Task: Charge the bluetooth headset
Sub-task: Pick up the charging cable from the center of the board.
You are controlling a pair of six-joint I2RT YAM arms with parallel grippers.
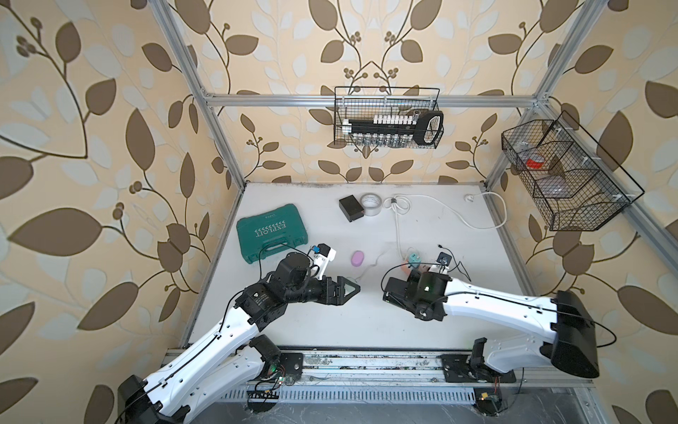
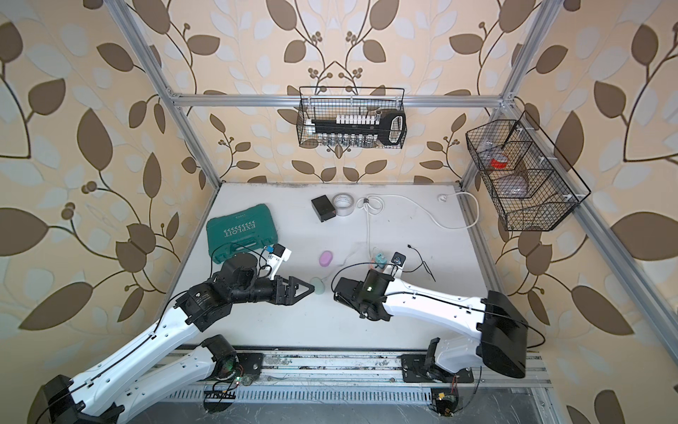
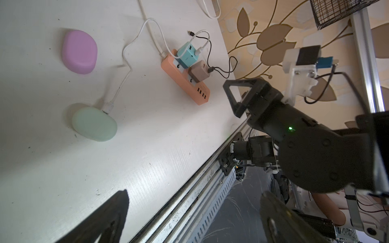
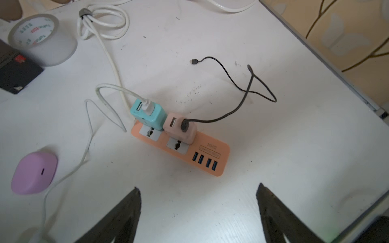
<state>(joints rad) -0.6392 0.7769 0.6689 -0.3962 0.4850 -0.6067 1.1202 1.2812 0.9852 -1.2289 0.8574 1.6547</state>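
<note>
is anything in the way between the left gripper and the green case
Nothing visible. The open left gripper hovers high above the table, short of the green case, with only open air between them. The white cable is plugged into the case's far side, away from the gripper.

A robotics lab cell: aluminium frame [image 1: 275, 98], wallpaper panels [image 1: 91, 147], wire baskets [image 1: 341, 123] hung on it, arms [image 1: 216, 334] mounted at the near edge of the bench [image 1: 330, 323].
</note>
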